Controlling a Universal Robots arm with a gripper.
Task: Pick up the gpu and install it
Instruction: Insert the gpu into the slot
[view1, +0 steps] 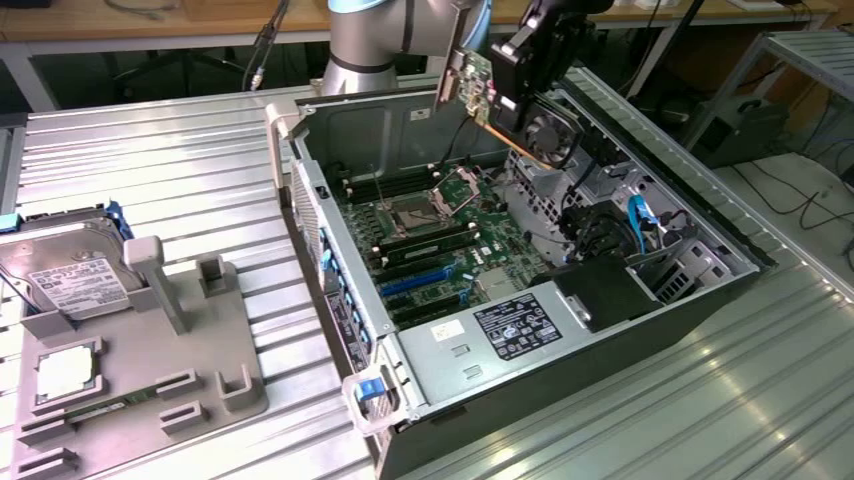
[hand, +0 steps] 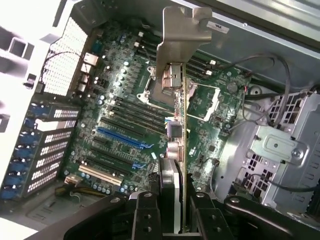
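Note:
The gpu (view1: 470, 82) is a thin green card with a silver bracket at one end. It hangs in the air above the back of the open computer case (view1: 694, 215), with my gripper (view1: 514, 60) shut on it. In the wrist view the gpu (hand: 181, 100) runs edge-on away from my gripper (hand: 179, 212), its silver bracket (hand: 182, 35) at the far end, over the motherboard (hand: 120, 95). The blue expansion slots (hand: 122, 139) lie on the board below and to one side of the card.
A grey fixture (view1: 134, 370) on the exterior view's left holds a silver hard drive (view1: 74, 280) and a small square processor chip (view1: 64, 372). Inside the case are a power supply (view1: 514, 325), a fan (view1: 550, 135), a drive cage (hand: 277, 150) and loose cables.

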